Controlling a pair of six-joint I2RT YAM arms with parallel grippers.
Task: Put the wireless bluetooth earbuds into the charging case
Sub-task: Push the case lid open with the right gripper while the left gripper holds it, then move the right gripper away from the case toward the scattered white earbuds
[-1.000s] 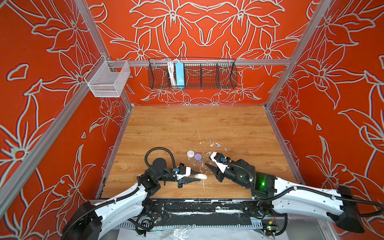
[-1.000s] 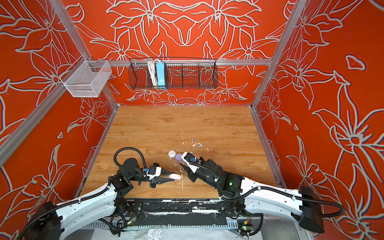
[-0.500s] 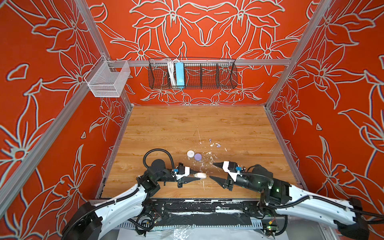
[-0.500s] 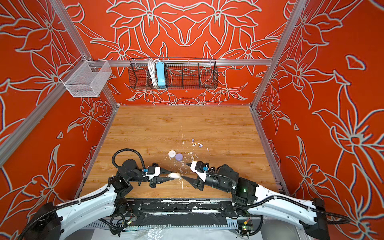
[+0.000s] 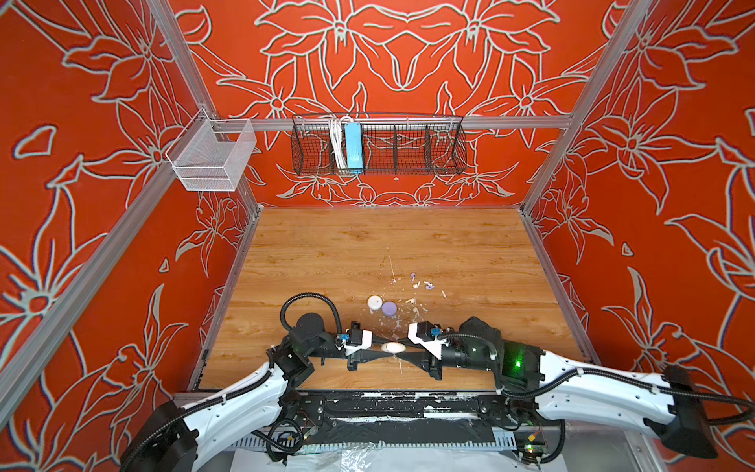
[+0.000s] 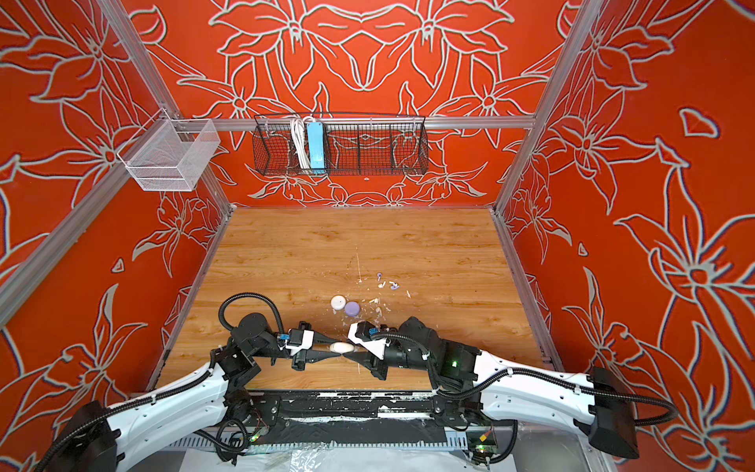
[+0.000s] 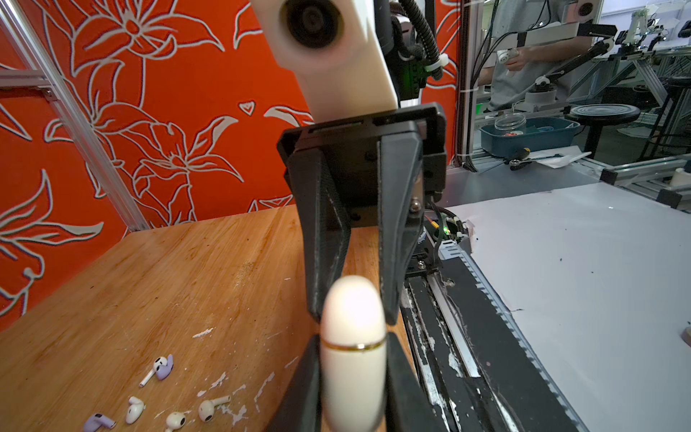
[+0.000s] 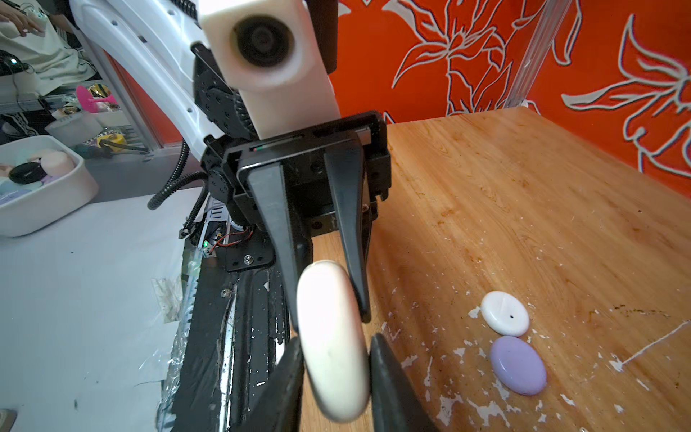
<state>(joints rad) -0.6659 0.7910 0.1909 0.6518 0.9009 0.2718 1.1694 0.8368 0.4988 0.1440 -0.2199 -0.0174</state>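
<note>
Gripping at the near edge: the left gripper (image 7: 353,340) has its jaws closed on one end of the cream case (image 5: 393,347). The right gripper (image 8: 336,338) meets it from the right, jaws pressed to both faces of the other end, a grip by the look of it.
Cream case: held on edge between the two arms, at the middle of the near edge of the surface (image 5: 367,245), lid shut.
Spare cases: a white case (image 5: 374,302) and a lavender case (image 5: 389,309) lie flat just beside each other a little farther in, both shut.
Earbuds: the earbuds (image 5: 427,285) lie loose farther in and to the right, among paint flecks, apart from every case.
Far wall: a black wire basket (image 5: 378,147) hangs there; a white mesh basket (image 5: 212,159) hangs on the left wall.
Progress: none seated. I'd judge the lid-opening is the step in hand, with every pick and insertion left.
Left wrist view only: gold seam closed all round; about six buds, white and lavender.
Right wrist view only: both spare cases close up, no buds in sight.
Top views: whole layout, but the seam is too small to read.
</note>
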